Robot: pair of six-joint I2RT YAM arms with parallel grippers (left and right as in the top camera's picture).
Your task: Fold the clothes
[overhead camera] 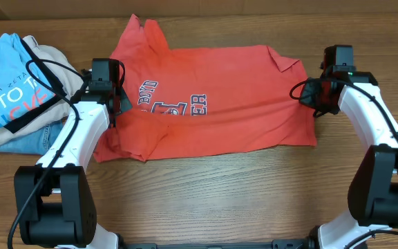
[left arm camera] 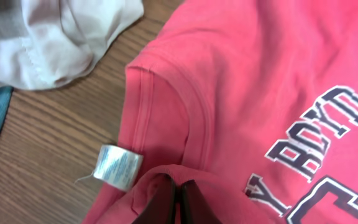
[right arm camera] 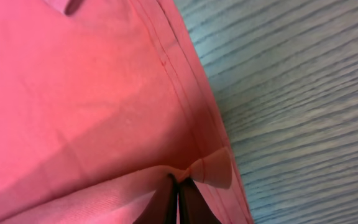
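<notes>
Left gripper (left arm camera: 178,200): fingers pressed together, pinching a raised fold of the coral-red T-shirt (overhead camera: 213,117) at its left end. Just beside the pinch, a small white tag (left arm camera: 118,167) sticks out over the wood; its print is too small to read. The left arm reaches forward from its base, wrist above the shirt's left edge.

Right gripper (right arm camera: 178,191): fingers likewise closed, nipping the stitched edge of the shirt so the cloth puckers at the tips. The right arm bends inward, wrist at the shirt's right edge.

The shirt lies spread across the middle of the table (overhead camera: 220,207), print side up and wrinkled, one part jutting toward the far edge.

Left of the shirt, a heap: a light-blue T-shirt (overhead camera: 5,90) lies with a beige garment (overhead camera: 47,55). The beige cloth lies close to the red shirt, with bare wood showing between them in the left wrist view.

Lettering (left arm camera: 322,127) on the red shirt: navy blocks edged in white, "BOYD" legible, a "Y" ahead of it, a larger character below cut off. On the blue shirt: small "ZETA", larger white "TO", pink-red letters below.
</notes>
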